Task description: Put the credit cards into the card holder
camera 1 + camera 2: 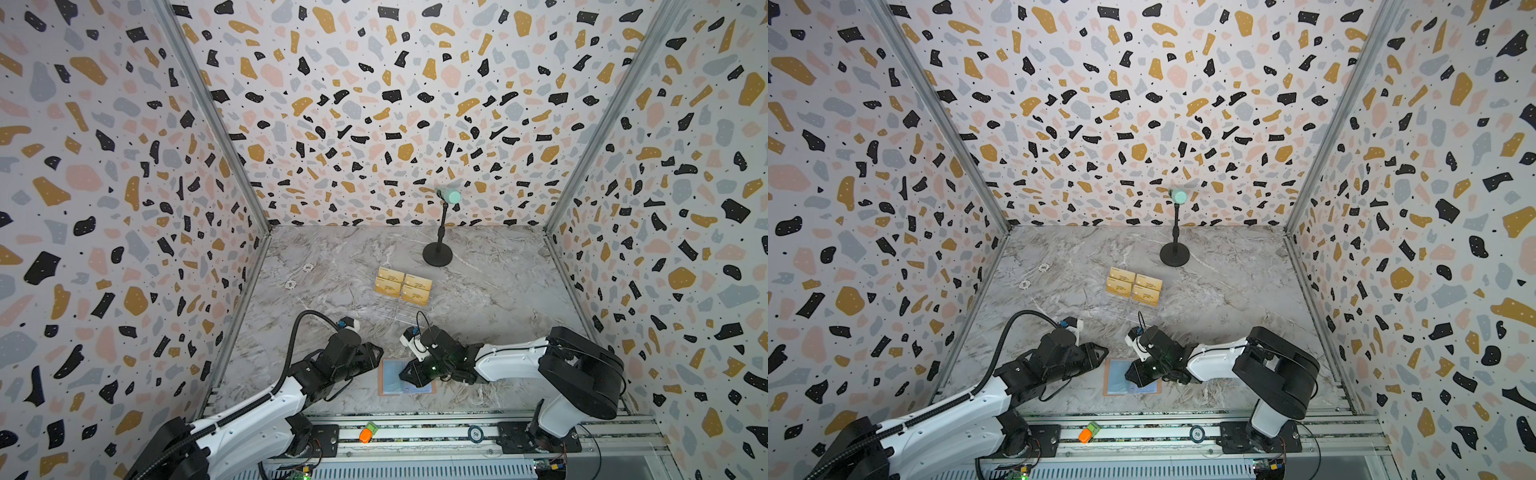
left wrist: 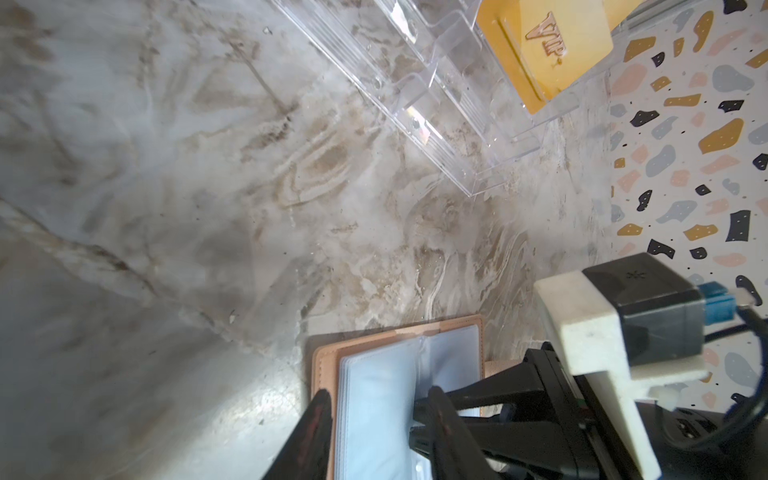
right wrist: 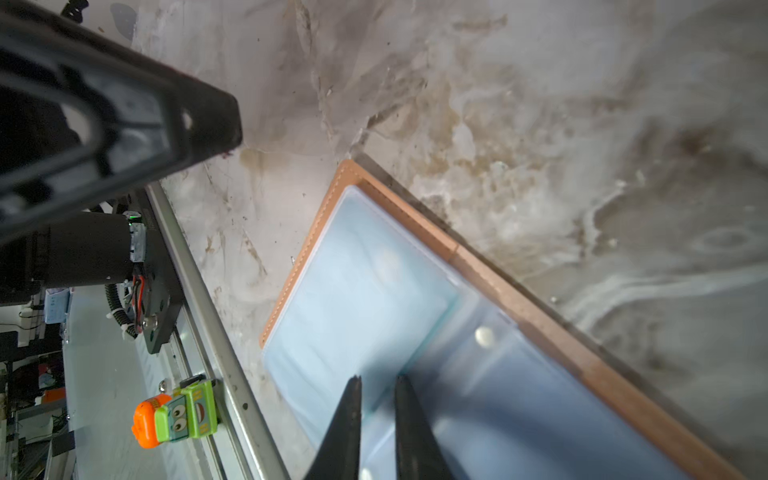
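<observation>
The salmon-pink card holder [image 1: 390, 380] [image 1: 1115, 380] lies open near the front edge, clear sleeves up. My left gripper [image 1: 379, 360] [image 2: 378, 399] is open at its left side, and its fingers hover above the holder's left edge. My right gripper [image 1: 402, 376] [image 3: 377, 380] reaches in from the right. Its jaws are almost together at the centre fold, and the edge of a raised sleeve [image 3: 478, 374] runs into the narrow gap. Several gold credit cards [image 1: 403, 286] [image 1: 1133, 286] [image 2: 544, 54] stand in a rack at mid-table.
The clear acrylic tiered rack [image 1: 399, 313] [image 2: 436, 104] stands just behind both grippers. A black stand with a mint head [image 1: 437, 253] is at the back. An orange-and-green toy [image 1: 367, 432] [image 3: 176, 415] and a round chip [image 1: 476, 434] lie on the front rail. Patterned walls enclose three sides.
</observation>
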`<state>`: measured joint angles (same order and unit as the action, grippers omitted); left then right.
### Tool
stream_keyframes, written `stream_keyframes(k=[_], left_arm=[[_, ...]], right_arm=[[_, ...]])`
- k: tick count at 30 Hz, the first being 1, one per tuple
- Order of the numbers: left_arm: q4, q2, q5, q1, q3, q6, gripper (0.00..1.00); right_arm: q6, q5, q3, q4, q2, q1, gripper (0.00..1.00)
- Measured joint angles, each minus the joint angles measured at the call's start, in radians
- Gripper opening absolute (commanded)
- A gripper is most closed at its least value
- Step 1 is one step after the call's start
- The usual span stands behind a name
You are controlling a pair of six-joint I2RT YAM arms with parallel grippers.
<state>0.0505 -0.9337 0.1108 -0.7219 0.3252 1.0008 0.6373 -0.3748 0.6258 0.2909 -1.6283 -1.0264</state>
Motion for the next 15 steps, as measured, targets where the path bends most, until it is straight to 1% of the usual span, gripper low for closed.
stream_keyframes(k=[5, 8, 10, 11, 15], left_arm=[[0.016, -0.011, 0.009, 0.000, -0.005, -0.023, 0.37], [0.061, 0.021, -0.023, 0.000, -0.006, -0.037, 0.37], [0.075, 0.045, -0.044, 0.000, -0.011, -0.041, 0.37], [0.083, 0.055, -0.059, 0.000, -0.011, -0.041, 0.37], [0.090, 0.058, -0.124, 0.000, -0.011, -0.041, 0.38]], right_arm=[[-0.006, 0.001, 0.005, -0.003, -0.002, 0.000, 0.18], [-0.017, 0.001, 0.018, -0.023, -0.002, 0.004, 0.18], [-0.036, -0.001, 0.047, -0.067, 0.000, 0.012, 0.19], [-0.053, -0.002, 0.074, -0.103, 0.001, 0.018, 0.20], [-0.151, -0.004, 0.246, -0.245, 0.009, 0.072, 0.30]])
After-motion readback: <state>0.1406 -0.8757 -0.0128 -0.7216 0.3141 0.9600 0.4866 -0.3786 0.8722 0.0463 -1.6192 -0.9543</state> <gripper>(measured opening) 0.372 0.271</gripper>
